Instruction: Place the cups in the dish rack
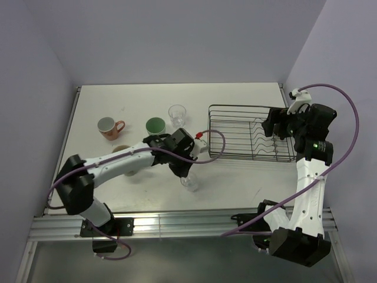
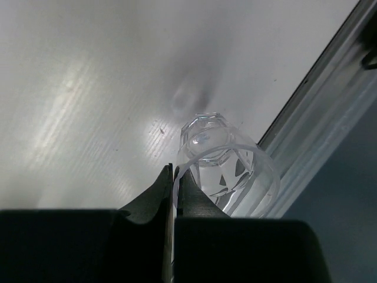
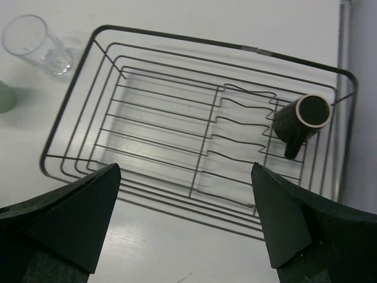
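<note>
Left gripper point(image 2: 175, 177) is pressed together, pinching the rim wall of a clear faceted glass point(image 2: 231, 171), one finger point(image 2: 154, 197) outside and the other inside. The top view puts this glass point(image 1: 189, 183) near the front middle of the white table point(image 1: 235, 183), well short of the rectangular black wire dish rack point(image 1: 235, 106). Can't tell whether its base is on the table or just off it.

Right gripper point(image 3: 185, 177) hangs over the rack's near side with its jaws spread wide, holding nothing. A small dark brown handled cup point(image 3: 297, 121) lies on its side at the right end of the rack, on the wavy dividers, mouth up toward the camera.

The other cups are outside the rack, on the table to its left:
- A second clear glass point(image 1: 177, 114) stands upright nearest the rack.
- A green plastic tumbler point(image 1: 155, 125) is just beside that glass.
- A pinkish mug point(image 1: 109, 127) is farther left, handle pointing right.
- A cream mug point(image 1: 119, 148) sits mostly hidden under the left arm, so no pattern can be made out.
</note>
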